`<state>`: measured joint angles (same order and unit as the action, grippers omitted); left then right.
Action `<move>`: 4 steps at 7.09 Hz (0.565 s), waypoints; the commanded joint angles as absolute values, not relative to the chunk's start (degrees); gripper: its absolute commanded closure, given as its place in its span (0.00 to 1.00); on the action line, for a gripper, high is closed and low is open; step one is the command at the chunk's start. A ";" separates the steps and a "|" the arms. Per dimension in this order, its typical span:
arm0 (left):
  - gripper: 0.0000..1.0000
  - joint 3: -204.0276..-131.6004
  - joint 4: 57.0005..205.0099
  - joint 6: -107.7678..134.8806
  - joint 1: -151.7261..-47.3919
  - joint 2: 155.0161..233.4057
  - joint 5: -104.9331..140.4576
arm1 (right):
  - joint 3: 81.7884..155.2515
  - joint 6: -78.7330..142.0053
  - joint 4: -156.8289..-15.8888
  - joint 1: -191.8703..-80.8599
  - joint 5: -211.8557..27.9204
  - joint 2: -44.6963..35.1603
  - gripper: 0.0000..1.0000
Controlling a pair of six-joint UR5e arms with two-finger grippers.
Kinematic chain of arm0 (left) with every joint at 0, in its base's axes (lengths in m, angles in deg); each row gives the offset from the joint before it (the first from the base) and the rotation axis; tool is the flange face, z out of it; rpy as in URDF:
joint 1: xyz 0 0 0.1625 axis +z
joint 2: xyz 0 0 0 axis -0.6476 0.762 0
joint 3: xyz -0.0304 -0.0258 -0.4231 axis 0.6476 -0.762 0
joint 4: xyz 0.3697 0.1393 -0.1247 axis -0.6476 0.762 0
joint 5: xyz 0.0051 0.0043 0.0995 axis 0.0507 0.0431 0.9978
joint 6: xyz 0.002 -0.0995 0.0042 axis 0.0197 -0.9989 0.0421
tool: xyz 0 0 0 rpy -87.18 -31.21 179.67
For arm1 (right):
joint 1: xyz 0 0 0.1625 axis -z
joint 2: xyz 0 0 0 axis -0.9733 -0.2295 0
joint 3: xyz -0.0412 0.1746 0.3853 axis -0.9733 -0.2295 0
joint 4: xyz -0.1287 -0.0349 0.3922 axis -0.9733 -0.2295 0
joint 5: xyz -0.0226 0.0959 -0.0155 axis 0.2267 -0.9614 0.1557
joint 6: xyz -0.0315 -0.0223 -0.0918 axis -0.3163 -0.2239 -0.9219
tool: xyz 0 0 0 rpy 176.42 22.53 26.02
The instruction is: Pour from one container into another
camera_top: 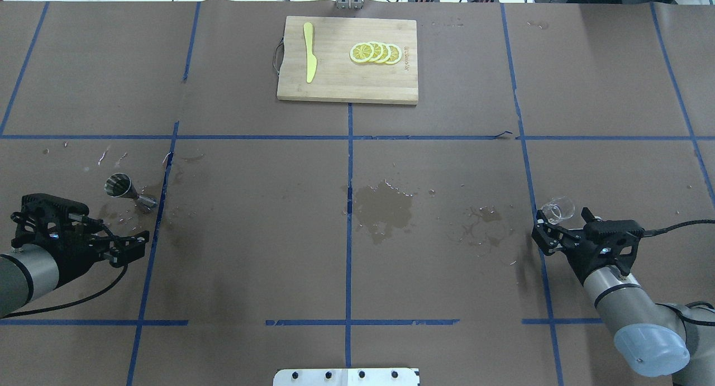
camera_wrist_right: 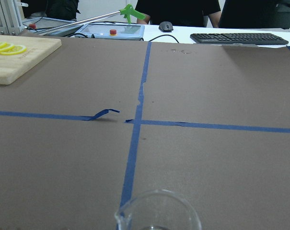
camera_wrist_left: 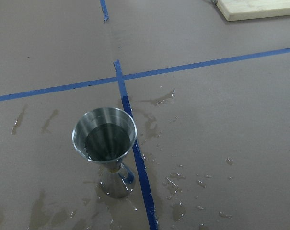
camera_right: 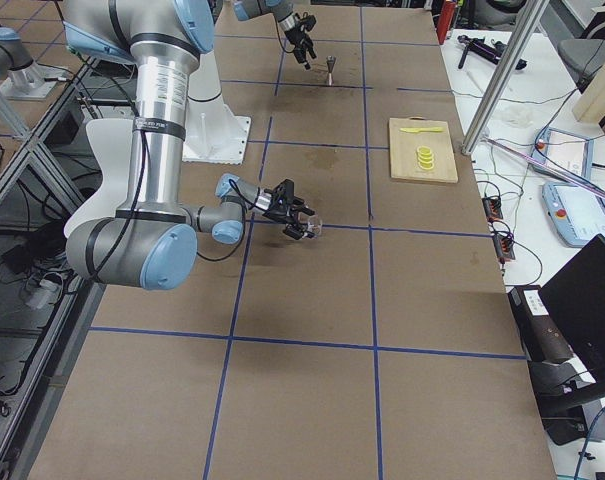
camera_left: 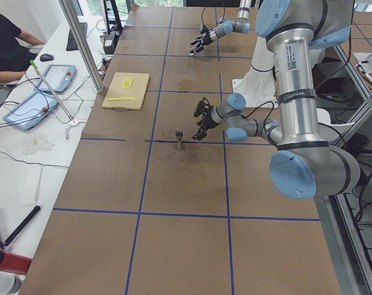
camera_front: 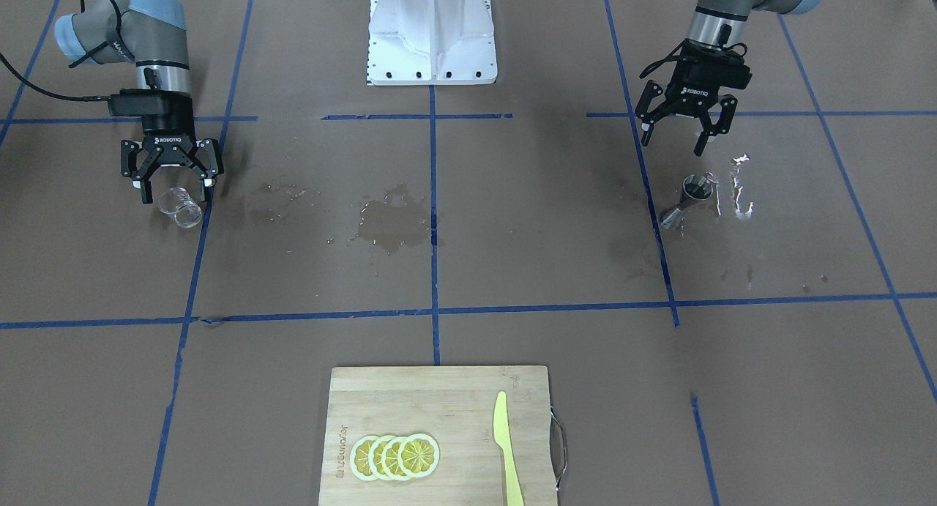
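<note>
A steel jigger (camera_front: 694, 197) stands upright on the brown table cover, and the left wrist view shows dark liquid in its upper cup (camera_wrist_left: 105, 142). My left gripper (camera_front: 677, 135) hovers open just behind it, not touching. A small clear glass beaker (camera_front: 180, 206) stands on the other side of the table. My right gripper (camera_front: 176, 189) is open, and the beaker sits right at its spread fingertips. The right wrist view catches only the beaker's rim and spout (camera_wrist_right: 156, 211). From overhead the jigger (camera_top: 120, 187) lies ahead of the left gripper (camera_top: 103, 227), the beaker (camera_top: 558, 209) ahead of the right gripper (camera_top: 561, 225).
A wooden cutting board (camera_front: 410, 396) with lemon slices (camera_front: 395, 456) and a yellow knife (camera_front: 506, 447) lies at the table's far edge from the robot. Wet patches (camera_front: 392, 224) darken the middle, with droplets around the jigger. The robot's white base (camera_front: 432, 30) stands between the arms.
</note>
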<state>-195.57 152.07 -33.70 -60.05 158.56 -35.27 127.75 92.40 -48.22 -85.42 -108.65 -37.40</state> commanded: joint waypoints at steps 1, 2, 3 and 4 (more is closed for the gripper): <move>0.00 -198.72 146.95 -31.66 -63.21 158.71 -43.03 | 129.14 92.48 -48.11 -83.16 -109.46 -39.02 0.00; 0.00 -202.06 138.73 -31.65 -63.30 159.23 -44.97 | 130.02 92.48 -48.11 -82.19 -109.46 -39.20 0.00; 0.00 -204.70 132.91 -31.57 -63.39 160.02 -47.08 | 131.51 92.48 -48.11 -81.57 -109.46 -41.03 0.00; 0.00 -204.99 129.72 -31.57 -63.56 162.20 -49.89 | 133.09 92.48 -48.11 -80.70 -109.46 -42.52 0.00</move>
<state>-203.48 135.00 -31.64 -63.34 160.24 -46.73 131.27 92.47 -48.11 -81.72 -109.45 -40.74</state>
